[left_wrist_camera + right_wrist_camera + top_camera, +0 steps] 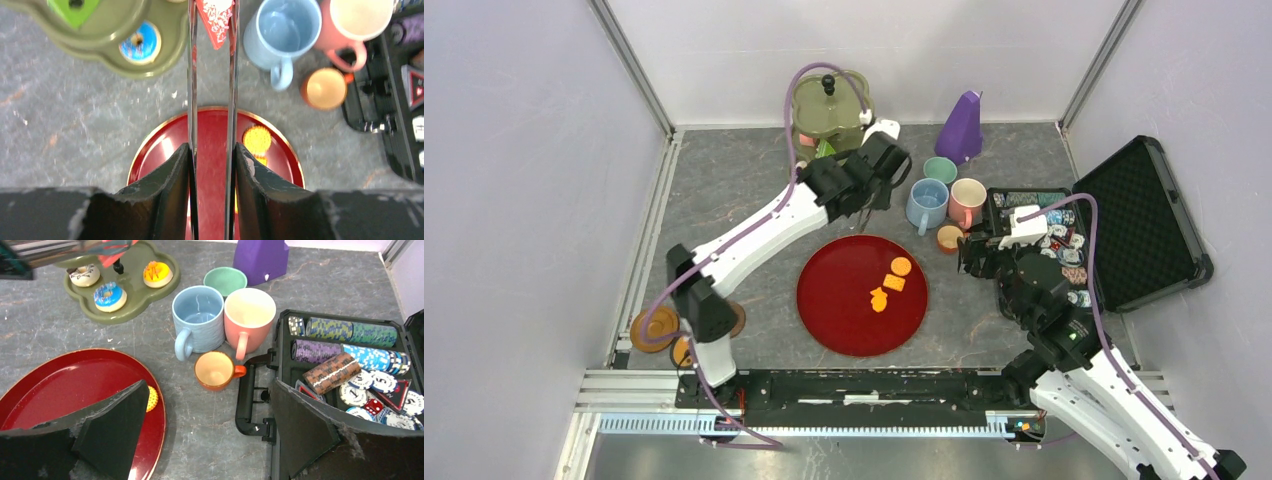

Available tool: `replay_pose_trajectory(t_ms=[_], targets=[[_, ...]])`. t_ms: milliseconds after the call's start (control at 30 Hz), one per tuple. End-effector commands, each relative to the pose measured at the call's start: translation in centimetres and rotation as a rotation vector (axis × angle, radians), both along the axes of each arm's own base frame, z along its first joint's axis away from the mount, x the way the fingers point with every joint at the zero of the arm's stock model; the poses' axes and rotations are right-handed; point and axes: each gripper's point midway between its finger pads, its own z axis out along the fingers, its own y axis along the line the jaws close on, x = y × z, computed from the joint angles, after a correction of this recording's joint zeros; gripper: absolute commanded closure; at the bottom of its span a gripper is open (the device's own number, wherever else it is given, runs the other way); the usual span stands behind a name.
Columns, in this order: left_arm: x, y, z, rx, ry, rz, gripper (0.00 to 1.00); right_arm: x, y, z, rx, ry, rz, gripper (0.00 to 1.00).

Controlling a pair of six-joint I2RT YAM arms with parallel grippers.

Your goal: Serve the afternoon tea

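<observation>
My left gripper is shut on metal tongs, and the tong tips pinch a red cake slice with white markings above the edge of the olive treat tray. That tray holds donuts and a green slice. The red plate carries three orange biscuits. The blue mug, pink mug, green mug and small orange cup stand right of the plate. My right gripper is open and empty, held high beside the orange cup.
An open black case of poker chips lies at the right, its lid folded out. A purple metronome stands at the back. Round brown discs lie by the left arm's base. Walls close in on three sides.
</observation>
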Motion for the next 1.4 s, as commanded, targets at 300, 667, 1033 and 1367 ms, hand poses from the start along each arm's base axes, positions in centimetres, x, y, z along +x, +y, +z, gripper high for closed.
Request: replay_pose_trajectory(t_ms=[300,667,1033,1367], targets=[[10.2,-0.2,2.5,0.152,-0.190,0.085,0.71,0.2,-0.6,3.3,0.023,-0.077,-0.033,0.02],[12.9,1.5,1.1,0.248,-0.189,0.077,0.65,-0.1,-0.8,3.5,0.035,-0.088,-0.034,0.02],[13.7,2.5,0.1,0.326,-0.187,0.084,0.58,-0.6,-1.4,3.7,0.050,-0.095,-0.048,0.02],[11.7,2.0,3.3,0.192,-0.172,0.053,0.44,-0.5,-1.1,3.7,0.059,-0.096,-0.036,0.02]])
